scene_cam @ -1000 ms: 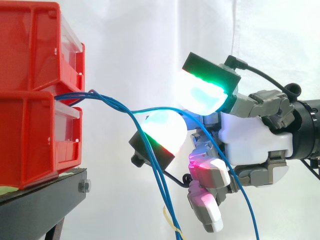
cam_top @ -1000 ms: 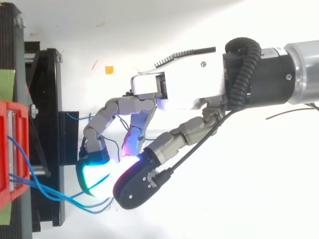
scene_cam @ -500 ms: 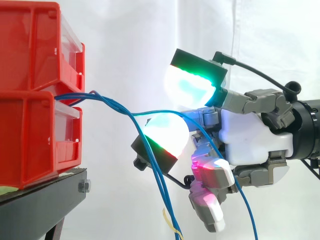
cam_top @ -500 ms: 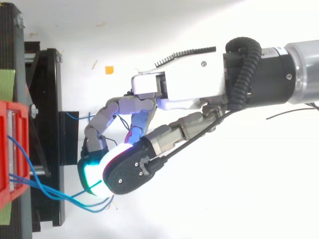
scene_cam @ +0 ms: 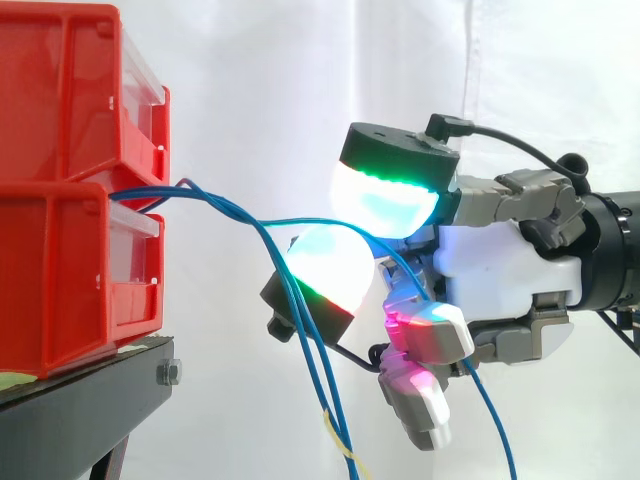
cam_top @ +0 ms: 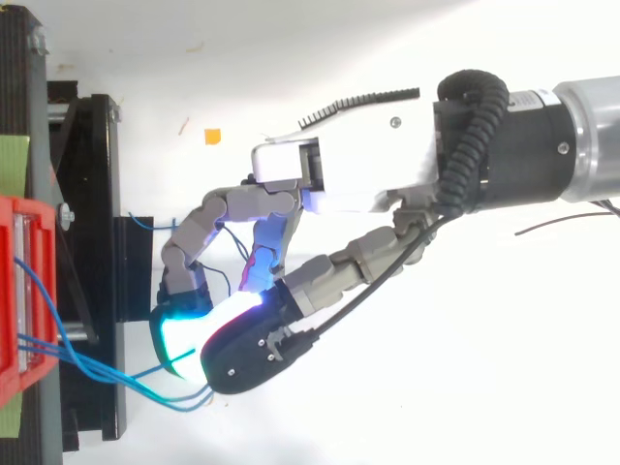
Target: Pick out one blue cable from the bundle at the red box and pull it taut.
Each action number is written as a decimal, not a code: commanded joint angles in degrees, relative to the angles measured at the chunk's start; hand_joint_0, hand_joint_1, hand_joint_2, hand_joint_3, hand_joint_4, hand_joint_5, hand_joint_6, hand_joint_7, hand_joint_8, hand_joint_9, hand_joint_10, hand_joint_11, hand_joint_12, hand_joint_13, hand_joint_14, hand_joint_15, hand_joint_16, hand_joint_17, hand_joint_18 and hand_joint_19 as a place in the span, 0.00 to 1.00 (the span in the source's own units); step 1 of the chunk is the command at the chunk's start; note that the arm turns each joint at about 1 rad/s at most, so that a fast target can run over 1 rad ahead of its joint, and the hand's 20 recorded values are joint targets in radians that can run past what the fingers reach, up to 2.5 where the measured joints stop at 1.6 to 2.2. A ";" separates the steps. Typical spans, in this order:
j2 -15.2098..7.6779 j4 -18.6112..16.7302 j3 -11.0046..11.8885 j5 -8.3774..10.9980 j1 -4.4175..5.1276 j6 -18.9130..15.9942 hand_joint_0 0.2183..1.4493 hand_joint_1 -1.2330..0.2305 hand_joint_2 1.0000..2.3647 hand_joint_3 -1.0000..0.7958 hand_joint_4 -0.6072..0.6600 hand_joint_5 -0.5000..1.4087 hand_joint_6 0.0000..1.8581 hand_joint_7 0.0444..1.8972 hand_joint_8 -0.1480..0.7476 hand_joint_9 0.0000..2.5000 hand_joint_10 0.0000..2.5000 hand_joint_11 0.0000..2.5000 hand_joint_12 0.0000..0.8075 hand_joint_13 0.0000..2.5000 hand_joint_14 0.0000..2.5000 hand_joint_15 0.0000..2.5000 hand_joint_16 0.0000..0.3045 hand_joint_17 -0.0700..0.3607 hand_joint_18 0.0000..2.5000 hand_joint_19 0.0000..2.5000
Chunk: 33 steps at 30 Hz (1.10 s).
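From the side, the hand (scene_cam: 500, 280) is pinching one thin blue cable (scene_cam: 310, 220) between its glowing pads (scene_cam: 385, 200), just beyond which the stacked red plastic bins (scene_cam: 70, 200) are standing. From above, the hand's pads are pressing together; the cable is curving slack towards the bins, so the picking looks done and the pulling taut is waiting.

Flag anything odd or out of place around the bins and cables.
Nothing damaged or spilled. The blue cables leave the gap between the stacked red bins and droop slack; the hand pinches one blue cable between its pads. A small orange scrap lies on the white surface below.
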<state>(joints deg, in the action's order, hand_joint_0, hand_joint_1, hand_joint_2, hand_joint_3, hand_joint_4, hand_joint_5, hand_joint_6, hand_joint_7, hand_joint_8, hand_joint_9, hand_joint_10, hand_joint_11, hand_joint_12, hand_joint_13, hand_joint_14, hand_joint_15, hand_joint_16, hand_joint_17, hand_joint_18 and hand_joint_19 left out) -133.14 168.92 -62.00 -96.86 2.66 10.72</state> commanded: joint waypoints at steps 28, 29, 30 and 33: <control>0.07 0.09 -0.05 0.00 -0.11 -0.09 0.38 0.34 0.01 0.40 0.42 0.17 0.51 0.43 0.45 0.48 0.01 0.37 0.46 0.40 0.01 0.25 0.17 0.43 0.33 0.25; -0.02 0.09 -0.05 -0.17 -0.11 -0.09 0.38 0.33 0.01 0.40 0.41 0.17 0.51 0.43 0.45 0.48 0.01 0.37 0.46 0.40 0.01 0.25 0.17 0.43 0.33 0.26; -0.02 0.09 0.04 -0.26 -0.11 -0.09 0.39 0.33 0.01 0.38 0.40 0.17 0.51 0.42 0.45 0.48 0.01 0.37 0.46 0.40 0.01 0.24 0.17 0.43 0.33 0.26; 0.07 -0.17 0.04 0.00 -0.11 -0.09 0.39 0.33 0.01 0.34 0.39 0.17 0.51 0.42 0.44 0.49 0.01 0.37 0.45 0.40 0.01 0.25 0.17 0.43 0.33 0.26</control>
<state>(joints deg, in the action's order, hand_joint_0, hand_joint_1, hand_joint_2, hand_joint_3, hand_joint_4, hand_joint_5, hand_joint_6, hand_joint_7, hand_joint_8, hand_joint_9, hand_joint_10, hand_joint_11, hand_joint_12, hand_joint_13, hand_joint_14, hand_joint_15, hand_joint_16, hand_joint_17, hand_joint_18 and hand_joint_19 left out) -133.12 168.94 -62.02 -96.92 2.56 10.66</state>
